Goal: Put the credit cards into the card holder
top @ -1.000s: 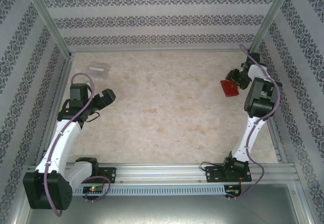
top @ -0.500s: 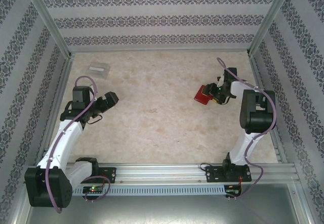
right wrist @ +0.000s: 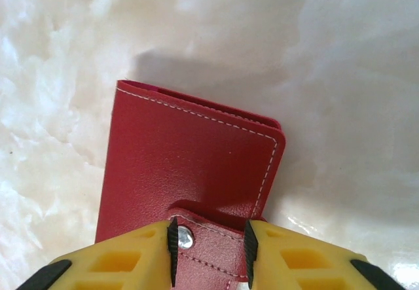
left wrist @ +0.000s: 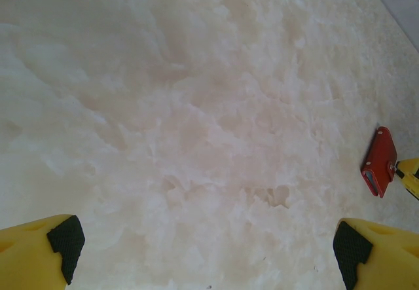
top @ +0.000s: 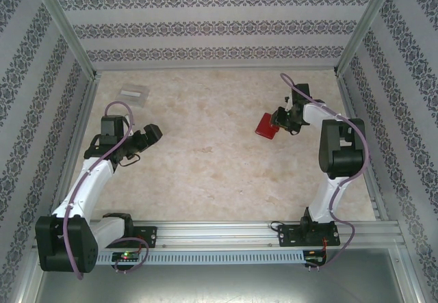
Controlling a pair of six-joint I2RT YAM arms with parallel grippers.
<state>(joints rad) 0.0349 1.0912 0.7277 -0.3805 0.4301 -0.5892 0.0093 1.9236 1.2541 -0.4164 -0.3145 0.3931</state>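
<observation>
The card holder (top: 265, 126), a closed red wallet with white stitching, is at the table's right centre. My right gripper (top: 277, 122) holds it from the right. In the right wrist view the right gripper (right wrist: 209, 247) is shut on the wallet's snap tab, one pad on each side edge, with the red cover (right wrist: 183, 159) stretching away from the fingers. The left wrist view shows the card holder (left wrist: 379, 162) far off at the right edge. My left gripper (top: 152, 133) hovers wide open over bare table on the left, nothing between its fingertips (left wrist: 65, 241). The credit cards are out of view.
A small clear plastic case (top: 134, 92) lies at the far left of the table. Patterned walls with aluminium posts (top: 68, 36) close in the table at the back and both sides. A rail (top: 219, 233) runs along the near edge.
My right arm has carried the card holder from near the right wall leftward toward the table's middle, and its jaws have narrowed onto the snap tab. The left arm shifted only slightly.
</observation>
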